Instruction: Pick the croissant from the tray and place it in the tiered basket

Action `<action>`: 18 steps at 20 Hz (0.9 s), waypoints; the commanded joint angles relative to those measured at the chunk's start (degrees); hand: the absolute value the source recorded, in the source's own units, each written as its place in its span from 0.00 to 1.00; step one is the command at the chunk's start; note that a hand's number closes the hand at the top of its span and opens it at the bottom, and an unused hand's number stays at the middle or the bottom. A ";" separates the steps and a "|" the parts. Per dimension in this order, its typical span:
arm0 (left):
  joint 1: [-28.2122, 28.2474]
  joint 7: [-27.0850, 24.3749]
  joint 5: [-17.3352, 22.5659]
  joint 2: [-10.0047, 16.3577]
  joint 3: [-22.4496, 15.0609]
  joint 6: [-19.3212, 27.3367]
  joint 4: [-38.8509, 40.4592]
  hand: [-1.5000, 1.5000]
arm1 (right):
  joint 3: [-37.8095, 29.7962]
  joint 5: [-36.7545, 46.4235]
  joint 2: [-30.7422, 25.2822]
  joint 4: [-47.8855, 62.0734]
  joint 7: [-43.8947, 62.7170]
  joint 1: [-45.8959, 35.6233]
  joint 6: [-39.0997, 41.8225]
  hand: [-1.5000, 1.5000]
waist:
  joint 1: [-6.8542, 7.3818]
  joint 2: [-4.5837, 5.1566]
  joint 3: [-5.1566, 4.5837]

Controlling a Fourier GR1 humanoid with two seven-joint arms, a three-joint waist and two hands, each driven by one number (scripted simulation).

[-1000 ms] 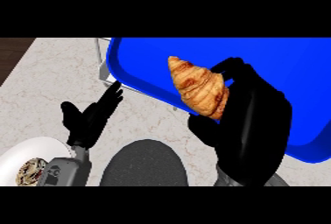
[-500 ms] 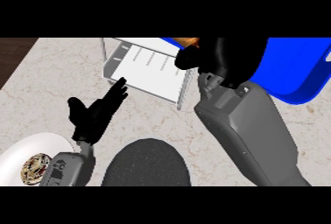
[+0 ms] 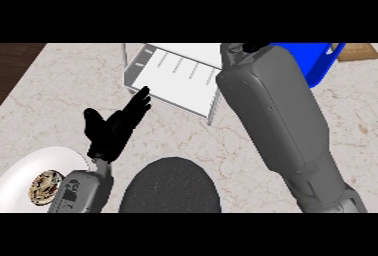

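Note:
The white tiered basket (image 3: 177,75) stands at the back of the counter, its flat shelf facing up. The blue tray (image 3: 319,64) shows behind it at the upper right, mostly covered by my right forearm. My right forearm runs from the lower right up over the basket's right edge. Only a black sliver of my right hand (image 3: 252,47) shows at the picture's top. The croissant is not visible. My left hand (image 3: 114,129) rests open on the left, fingers pointing toward the basket's near corner, holding nothing.
A white plate (image 3: 29,167) with a round brown pastry (image 3: 46,186) lies at the lower left. A dark round object (image 3: 170,187) sits at the bottom centre. A wooden board corner (image 3: 358,50) shows at the top right. Dark floor lies past the counter's left edge.
My right arm has stretched farther away over the basket, and its hand and the croissant have passed beyond the top edge. The tray now shows farther up. The left hand stayed open.

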 commanded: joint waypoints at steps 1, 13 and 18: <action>-1.19 -0.18 0.27 0.41 -0.01 -1.02 0.31 0.50 | -2.68 -4.85 0.37 7.16 1.57 -2.37 -14.27 0.00 | 1.19 0.68 -0.02; -2.07 0.08 -0.33 0.10 0.23 -0.47 1.43 0.50 | -0.77 -6.61 0.38 27.33 -8.83 -13.42 -35.97 0.00 | 0.09 0.13 -0.18; 0.78 -2.03 0.13 1.11 1.95 -0.46 1.19 0.50 | -5.34 -4.76 0.38 29.78 -2.87 -15.52 -46.03 0.00 | -2.49 -0.75 -0.12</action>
